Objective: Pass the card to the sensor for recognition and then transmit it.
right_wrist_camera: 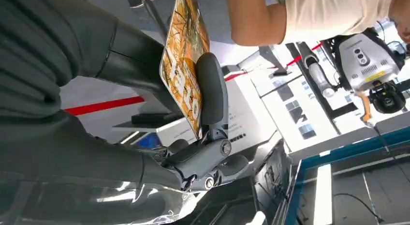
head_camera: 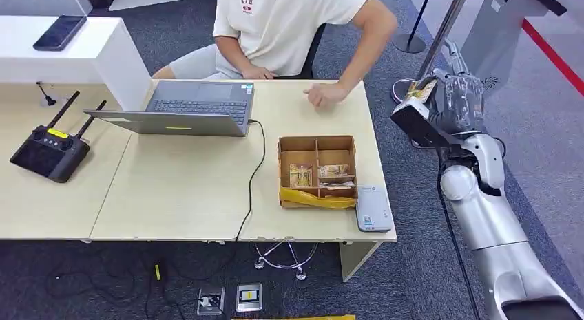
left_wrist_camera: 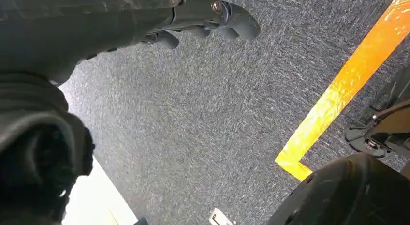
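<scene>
the compartmented box (head_camera: 317, 170) sits on the table (head_camera: 186, 189). the sensor (head_camera: 373, 208) lies just right of the box, the laptop (head_camera: 189, 108) behind and left, the remote controller (head_camera: 49, 151) far left, a person's hand (head_camera: 326, 95) behind it.

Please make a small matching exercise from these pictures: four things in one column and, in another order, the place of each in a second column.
Things:
1. card
2. laptop
3. card reader
4. phone

Places:
A. on the raised white counter
B. at the table's near right corner, beside the cardboard box
C. held in the right hand, off the table
D. open, in front of the seated person

Pairs: 1-C, 2-D, 3-B, 4-A
</scene>
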